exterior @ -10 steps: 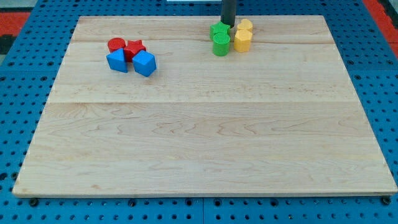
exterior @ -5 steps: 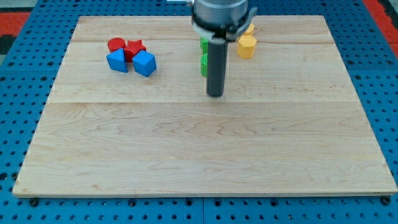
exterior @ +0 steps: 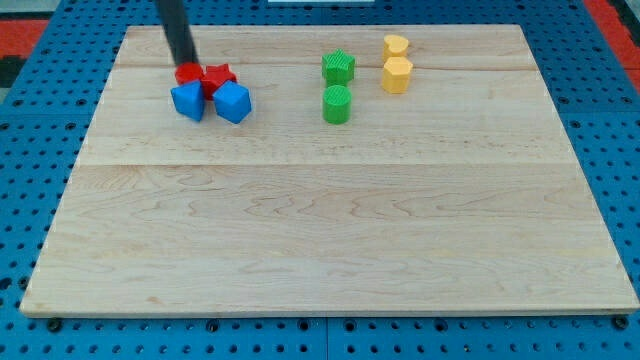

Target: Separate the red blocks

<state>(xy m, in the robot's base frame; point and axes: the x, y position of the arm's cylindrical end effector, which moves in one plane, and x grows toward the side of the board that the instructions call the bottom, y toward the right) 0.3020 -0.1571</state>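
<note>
A round red block (exterior: 186, 75) and a red star block (exterior: 217, 77) sit touching each other near the board's top left. Two blue blocks lie just below them: one (exterior: 188, 100) under the round red block, another (exterior: 232, 102) under the star. My tip (exterior: 185, 64) stands at the top edge of the round red block, with the dark rod rising toward the view's top. The rod stands behind that block's upper edge.
Two green blocks (exterior: 338, 67) (exterior: 337, 103) stand apart at top centre. Two yellow blocks (exterior: 396, 45) (exterior: 397, 74) sit to their right. The wooden board (exterior: 330, 230) lies on a blue pegboard.
My tip has moved from the board's middle top to the left, up to the round red block. The green blocks, pushed earlier, now stand apart and lower than before.
</note>
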